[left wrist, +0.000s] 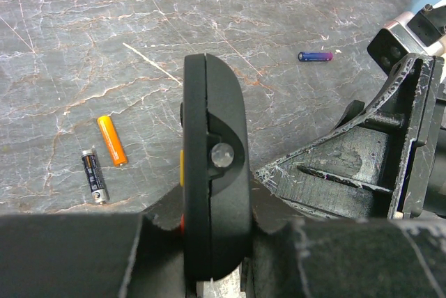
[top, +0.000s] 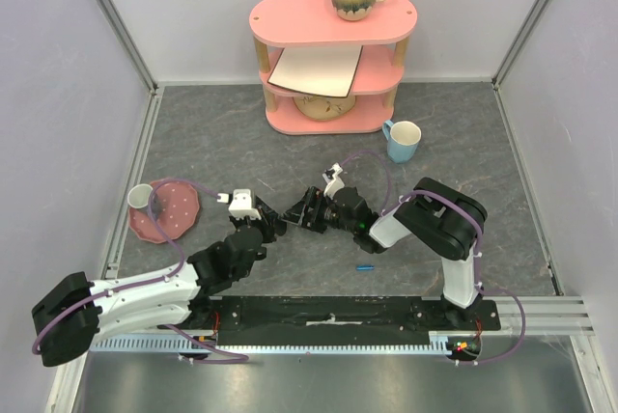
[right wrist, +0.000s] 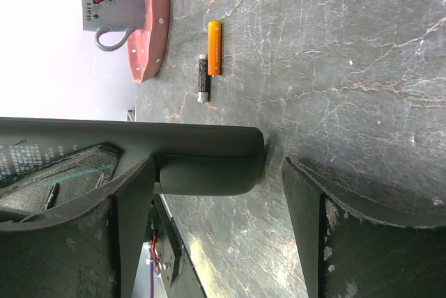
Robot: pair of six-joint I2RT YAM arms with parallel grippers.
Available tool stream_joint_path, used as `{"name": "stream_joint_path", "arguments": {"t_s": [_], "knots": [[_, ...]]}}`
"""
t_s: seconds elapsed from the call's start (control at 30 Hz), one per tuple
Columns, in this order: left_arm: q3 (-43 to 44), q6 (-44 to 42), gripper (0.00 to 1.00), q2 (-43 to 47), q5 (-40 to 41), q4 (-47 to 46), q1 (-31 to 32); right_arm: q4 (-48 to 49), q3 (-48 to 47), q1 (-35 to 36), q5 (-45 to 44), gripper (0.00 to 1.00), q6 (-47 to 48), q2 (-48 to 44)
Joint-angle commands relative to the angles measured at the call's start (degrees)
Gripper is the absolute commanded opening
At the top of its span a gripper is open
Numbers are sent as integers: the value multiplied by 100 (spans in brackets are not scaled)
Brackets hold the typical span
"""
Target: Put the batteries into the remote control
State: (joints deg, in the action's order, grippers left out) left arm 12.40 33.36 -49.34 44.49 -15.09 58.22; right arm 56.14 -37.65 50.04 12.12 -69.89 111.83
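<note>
While the left gripper [top: 263, 223] was clamped on the slim black rectangular remote control [left wrist: 209, 173], holding it edge-on above the grey marbled table [top: 241, 133], loading looked barely begun. A small purple-blue cell [left wrist: 315, 56], an orange cell [left wrist: 111, 140] and a black cell [left wrist: 94, 176] all lay loose on the stone. The right gripper [right wrist: 217, 166] stood wide, jaws either side of the remote's end, gripping nothing. At nine o'clock a pink dotted plate [top: 183, 210] had a grey mug [right wrist: 111, 9] at its edge. The pale blue mug [top: 403, 140] at one o'clock looked empty.
</note>
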Motion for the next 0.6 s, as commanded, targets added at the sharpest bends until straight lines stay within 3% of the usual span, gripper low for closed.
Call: {"name": "stream_joint_path", "arguments": {"t_s": [0.0, 0.57], "knots": [[-89, 126, 2, -75, 60, 156, 93, -138, -94, 41, -131, 81, 151, 23], [-36, 179, 2, -313, 33, 85, 172, -340, -243, 208, -113, 83, 370, -267]]}}
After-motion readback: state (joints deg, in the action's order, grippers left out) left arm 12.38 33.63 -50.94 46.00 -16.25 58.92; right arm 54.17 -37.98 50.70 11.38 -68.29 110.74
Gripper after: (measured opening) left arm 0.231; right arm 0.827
